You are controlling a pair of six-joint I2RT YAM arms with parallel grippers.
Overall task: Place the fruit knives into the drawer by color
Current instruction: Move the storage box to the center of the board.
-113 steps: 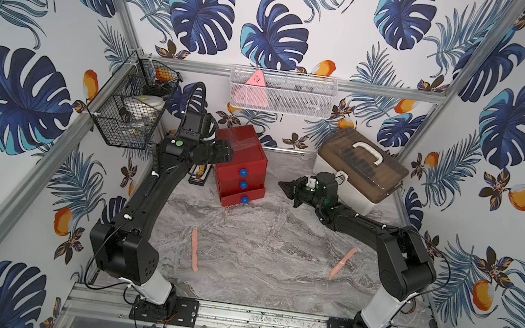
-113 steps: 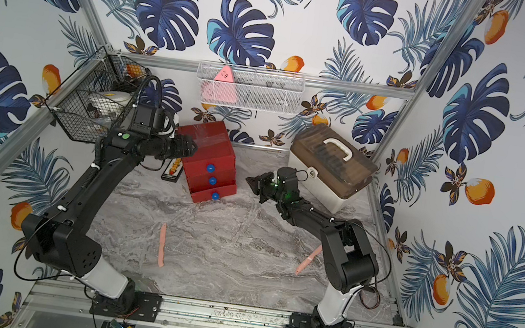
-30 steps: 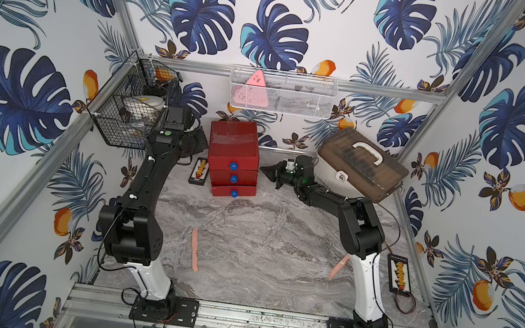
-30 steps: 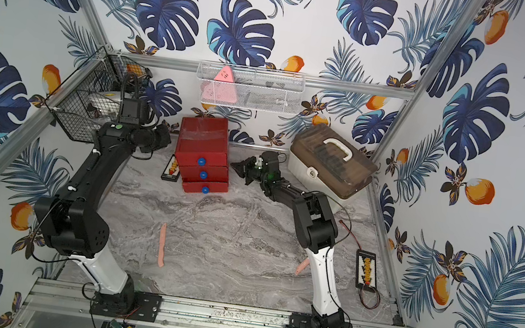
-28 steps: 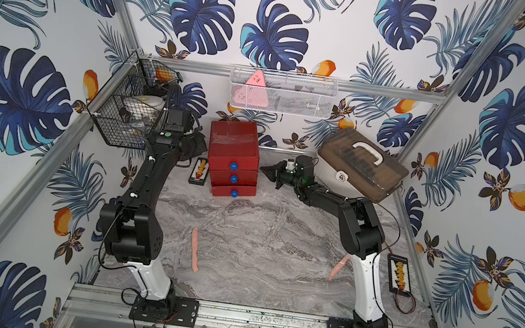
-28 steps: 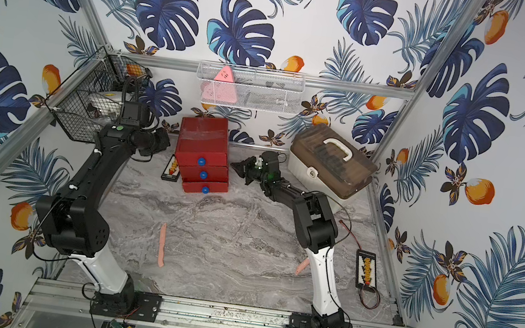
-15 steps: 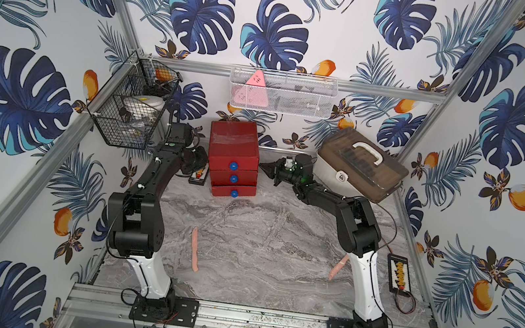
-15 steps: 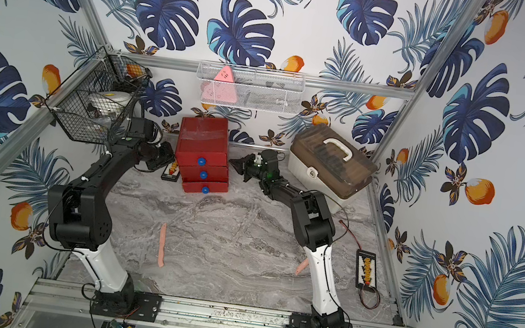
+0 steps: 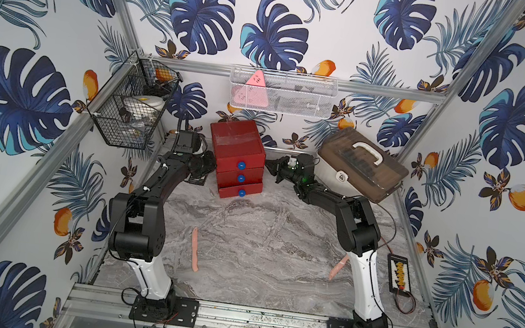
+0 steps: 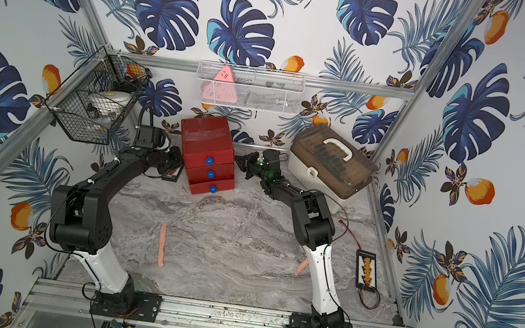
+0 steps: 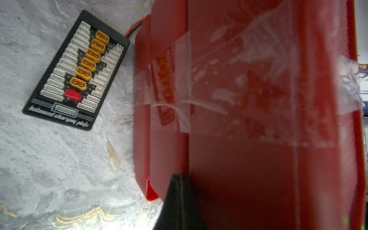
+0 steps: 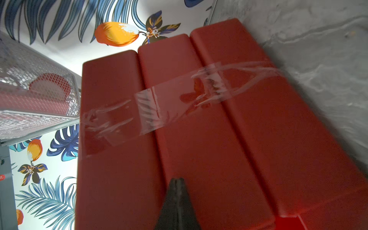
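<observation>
- Top views: a red chest point(image 9: 236, 154) with 3 drawers, each with a blue knob, stands at upper centre of the frame on the marble table point(image 9: 278, 242). Its lowest drawer sits slightly forward of the 2 above.
- The left gripper point(image 9: 211, 165) is at the chest's left side and the right gripper point(image 9: 269, 165) at its right side. Whether either touches it cannot be told.
- 2 pink knives lie flat on the table, well apart, lower in the frame. 1 point(image 9: 195, 249) is left of centre. 1 point(image 9: 338, 268) is at the right, just beside the right arm.
- A beige case point(image 9: 373, 176) sits to the right of the chest.
- Left wrist: the left gripper point(image 11: 179, 179) has its jaws together, with nothing between them. Its tip is close against the chest's taped side point(image 11: 249, 139). A black charging board point(image 11: 77, 71) lies on the table just beside the chest.
- Right wrist: the right gripper point(image 12: 177, 180) also has its jaws together and empty. Its tip points at the chest's other side, which clear tape point(image 12: 159, 105) crosses.
</observation>
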